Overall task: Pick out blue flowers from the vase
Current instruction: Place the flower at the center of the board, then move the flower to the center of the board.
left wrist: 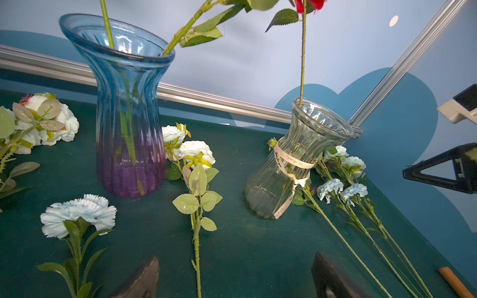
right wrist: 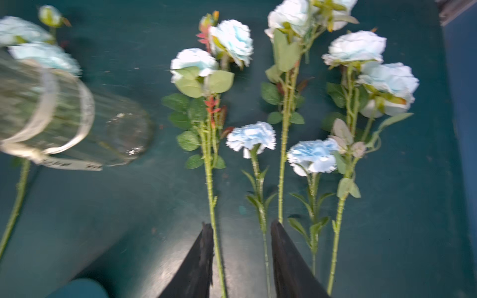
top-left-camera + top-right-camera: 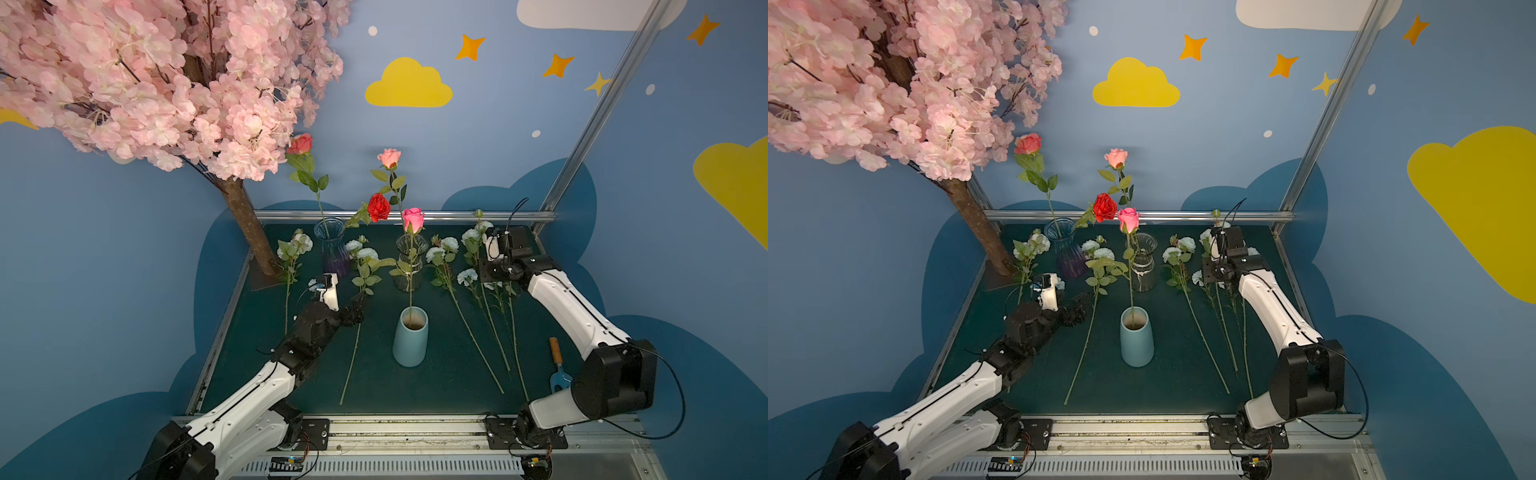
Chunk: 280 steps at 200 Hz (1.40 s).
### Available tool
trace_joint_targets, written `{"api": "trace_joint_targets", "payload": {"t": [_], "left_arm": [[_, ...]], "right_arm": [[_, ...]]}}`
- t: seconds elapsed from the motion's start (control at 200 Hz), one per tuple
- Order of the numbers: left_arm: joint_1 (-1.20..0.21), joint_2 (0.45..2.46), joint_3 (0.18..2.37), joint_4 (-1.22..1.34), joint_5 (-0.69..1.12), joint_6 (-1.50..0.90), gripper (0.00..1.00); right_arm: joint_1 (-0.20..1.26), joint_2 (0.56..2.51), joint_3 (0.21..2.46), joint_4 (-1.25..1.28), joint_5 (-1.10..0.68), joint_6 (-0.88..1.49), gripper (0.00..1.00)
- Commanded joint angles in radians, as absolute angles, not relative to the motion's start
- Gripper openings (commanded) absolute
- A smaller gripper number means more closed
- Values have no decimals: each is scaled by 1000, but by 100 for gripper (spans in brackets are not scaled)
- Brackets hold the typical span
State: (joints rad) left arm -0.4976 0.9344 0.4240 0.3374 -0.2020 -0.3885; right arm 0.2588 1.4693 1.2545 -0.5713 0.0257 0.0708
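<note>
Blue flowers (image 2: 250,136): pale blue-white ruffled blooms on long thin green stems, all lying flat on the green tabletop (image 3: 449,374); none seen standing in a vase. Right-hand group: several stems side by side, long axes running from the front edge toward the back rail, blooms at the far end. Right gripper (image 2: 241,258): directly above this group, jaws parted with nothing between them, a single-bloom stem lying lengthwise in the gap below; the blooms sit ahead of the jaws. This arm is the nearer one to this group. Left-hand group: three stems near the tree trunk (image 3: 249,232) and the blue-purple glass vase (image 3: 330,249), same lengthwise lie. Left gripper (image 1: 232,278): jaws wide apart, empty, a leafy stem running between them. Vases: clear glass vase (image 1: 296,165), pale blue ceramic vase (image 3: 410,336), each holding roses only. Judgement: extraction appears finished.
</note>
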Motion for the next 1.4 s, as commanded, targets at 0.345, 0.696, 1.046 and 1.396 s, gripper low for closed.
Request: {"api": "trace_joint_targets", "payload": {"t": [0.345,0.696,1.046,1.396], "left_arm": [[-495,943,458,344,-207,-376,92],[-493,943,460,343,-209,-373,92],[-489,914,446,338,-210,-374,92],[-487,903,437,336,-210,-375,92]], "right_arm": [[294,1766,1399,-648,-118,100,36],[374,2184,1710,-914,17,46,32],[367,2220,1714,-927,84,65,25],[275,2170,1662,-900,85,98,4]]}}
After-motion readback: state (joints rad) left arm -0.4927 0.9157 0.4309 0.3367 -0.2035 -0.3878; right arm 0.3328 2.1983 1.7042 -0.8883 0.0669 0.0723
